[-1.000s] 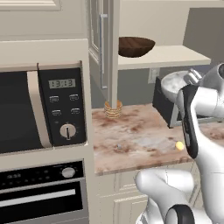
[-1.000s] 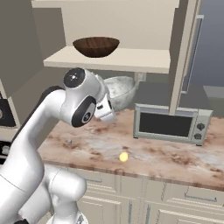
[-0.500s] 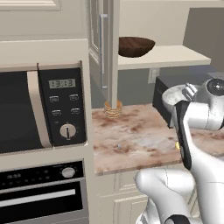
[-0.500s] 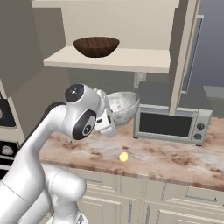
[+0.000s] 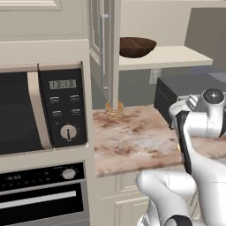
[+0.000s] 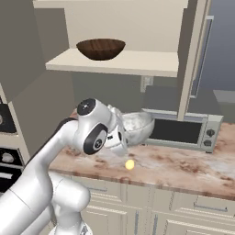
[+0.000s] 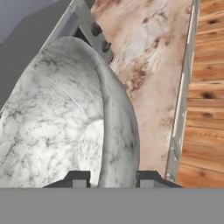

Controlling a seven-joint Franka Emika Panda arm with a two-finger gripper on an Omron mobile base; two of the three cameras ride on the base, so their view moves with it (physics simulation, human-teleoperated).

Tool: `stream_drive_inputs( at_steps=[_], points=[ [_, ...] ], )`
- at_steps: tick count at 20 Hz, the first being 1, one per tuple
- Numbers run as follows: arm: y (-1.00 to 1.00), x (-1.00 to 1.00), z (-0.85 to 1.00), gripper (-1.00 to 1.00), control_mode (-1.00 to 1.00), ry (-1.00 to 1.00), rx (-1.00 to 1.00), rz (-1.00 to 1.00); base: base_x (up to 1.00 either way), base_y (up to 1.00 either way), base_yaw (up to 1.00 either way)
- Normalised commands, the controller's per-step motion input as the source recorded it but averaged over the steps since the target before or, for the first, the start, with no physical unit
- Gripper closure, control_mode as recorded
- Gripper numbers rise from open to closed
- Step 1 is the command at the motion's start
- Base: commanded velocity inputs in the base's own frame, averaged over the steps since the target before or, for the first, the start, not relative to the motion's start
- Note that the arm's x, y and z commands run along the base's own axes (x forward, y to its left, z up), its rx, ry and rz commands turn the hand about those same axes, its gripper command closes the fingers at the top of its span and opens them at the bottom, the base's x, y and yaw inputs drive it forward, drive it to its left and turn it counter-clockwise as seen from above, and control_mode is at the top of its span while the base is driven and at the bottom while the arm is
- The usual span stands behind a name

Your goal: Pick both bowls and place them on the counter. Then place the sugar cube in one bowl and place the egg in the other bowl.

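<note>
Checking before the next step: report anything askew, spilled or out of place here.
The grey bowl is not resting flat: the gripper clamps its rim and holds it slightly tilted above the counter. The wooden bowl sits upright on the shelf. Nothing spilled.
</note>
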Motion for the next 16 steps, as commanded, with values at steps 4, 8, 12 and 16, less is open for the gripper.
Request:
stream_drive_inputs(
  at_steps=[4,8,12,16],
  points=[
    [-0.6,0.0,-0.38,1.0,-1.0,0.07,0.0,-0.04,0.0,0.0,0.0],
    [-0.54,0.0,-0.42,1.0,-1.0,0.08,0.0,-0.03,0.0,0.0,0.0],
    [-0.46,0.0,-0.47,1.0,-1.0,0.06,0.0,-0.01,0.0,0.0,0.0],
    [-0.21,0.0,-0.53,1.0,-1.0,0.02,0.0,-0.06,0.0,0.0,0.0]
  ],
)
